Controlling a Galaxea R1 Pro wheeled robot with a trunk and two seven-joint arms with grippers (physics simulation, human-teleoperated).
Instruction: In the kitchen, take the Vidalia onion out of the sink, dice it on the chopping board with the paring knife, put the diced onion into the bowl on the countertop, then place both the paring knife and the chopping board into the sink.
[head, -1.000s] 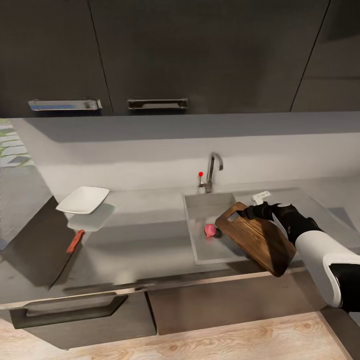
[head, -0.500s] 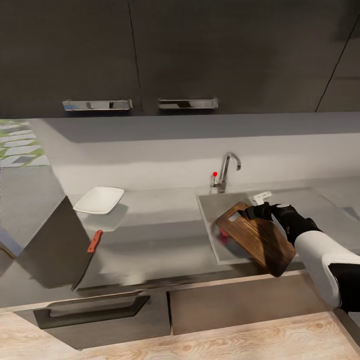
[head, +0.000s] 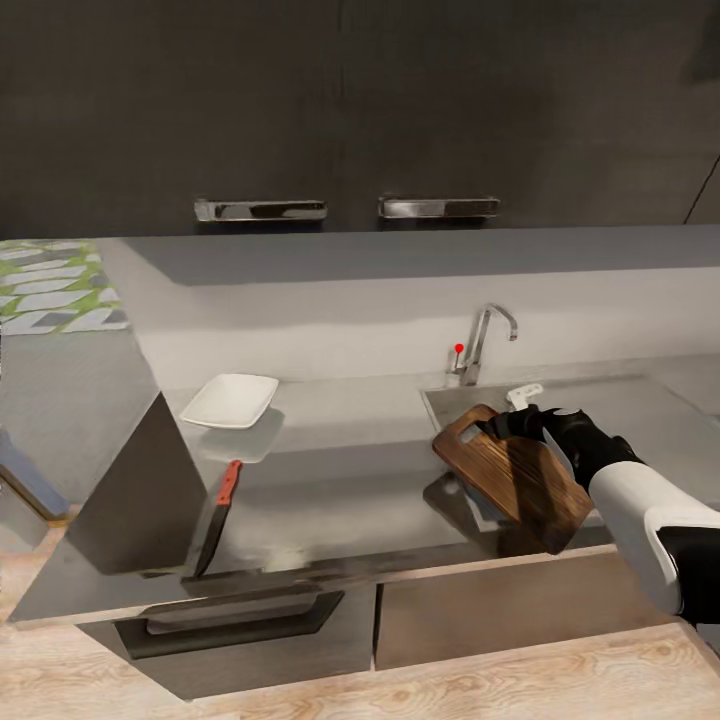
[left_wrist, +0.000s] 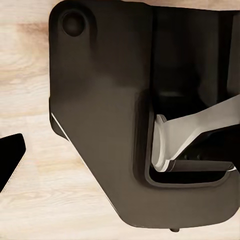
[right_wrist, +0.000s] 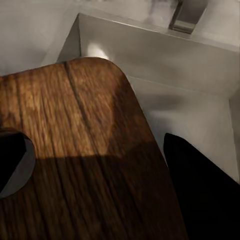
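The board (head: 515, 488) hides most of the sink (head: 440, 400). The right gripper (head: 520, 422) pinches the board's far edge, tilted; knife (head: 220, 510) lies at 9 o'clock.

the right arm (head: 640, 510) has a glossy white shell, black joints and a black end effector (head: 525, 420).

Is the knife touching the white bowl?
Apart. The head view shows bare countertop between the bowl and the knife, which lies nearer the front edge.
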